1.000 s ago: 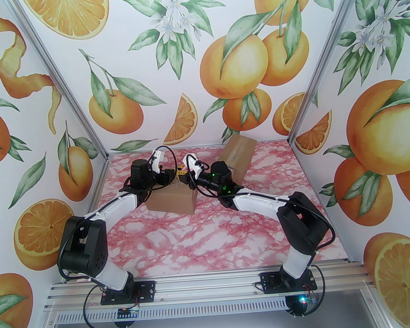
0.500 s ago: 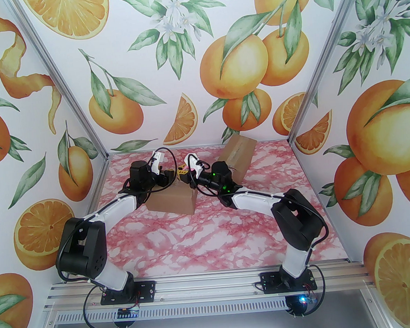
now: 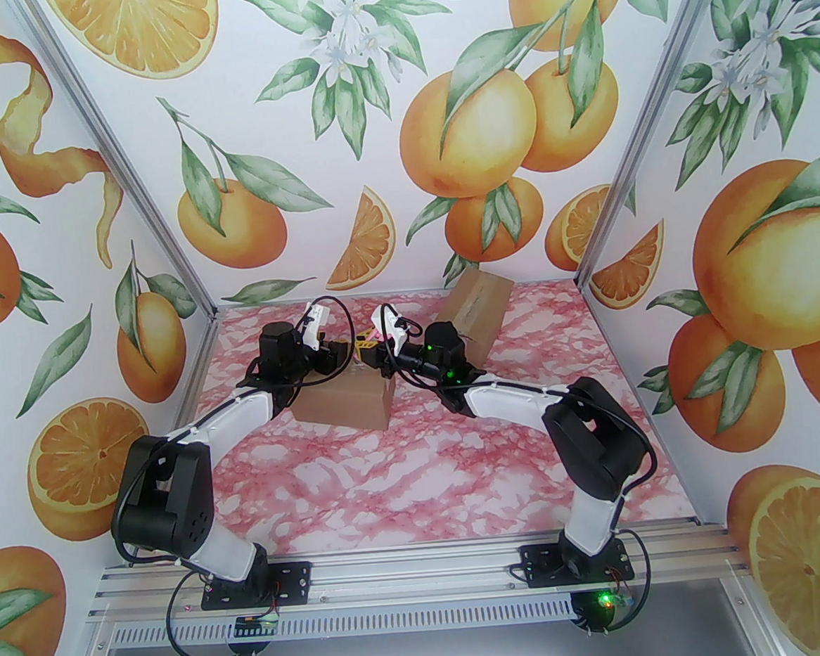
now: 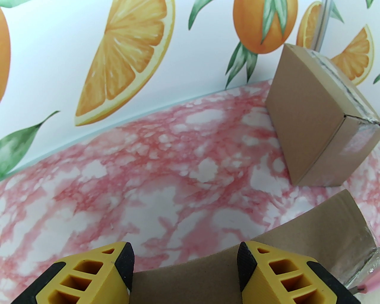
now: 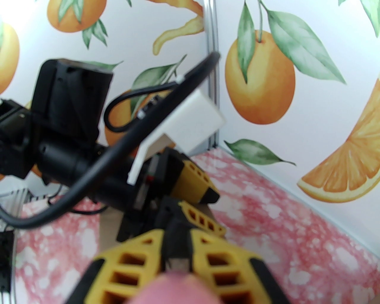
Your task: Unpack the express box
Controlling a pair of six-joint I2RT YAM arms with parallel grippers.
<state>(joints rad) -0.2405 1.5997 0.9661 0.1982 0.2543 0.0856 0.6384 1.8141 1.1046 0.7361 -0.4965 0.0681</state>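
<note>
Cardboard, plain and brown, makes up the express box (image 3: 349, 403), which sits on the pink marbled table (image 3: 421, 474) a little left of centre, well away from the arms' bases. Both arms reach in over its far top edge and meet there.

The left gripper (image 4: 185, 261) hangs just above the box with its yellow fingers (image 4: 89, 276) spread wide and nothing between them. In the left wrist view a brown panel of the box lies under the black pads, with shiny clear tape (image 4: 363, 255) along its right end. Whether the pads touch the cardboard cannot be told.

The right gripper (image 5: 177, 246) comes in from the other side, just beside the left one. Its fingers are pressed close together on a pink object (image 5: 175, 289) that is too blurred to identify. A speck of the same pink shows at the gripper in the top view.

A second box (image 3: 478, 303), also brown and taped along its seam, stands tilted near the back wall (image 3: 379, 110), to the right of the grippers and apart from the express box.
</note>
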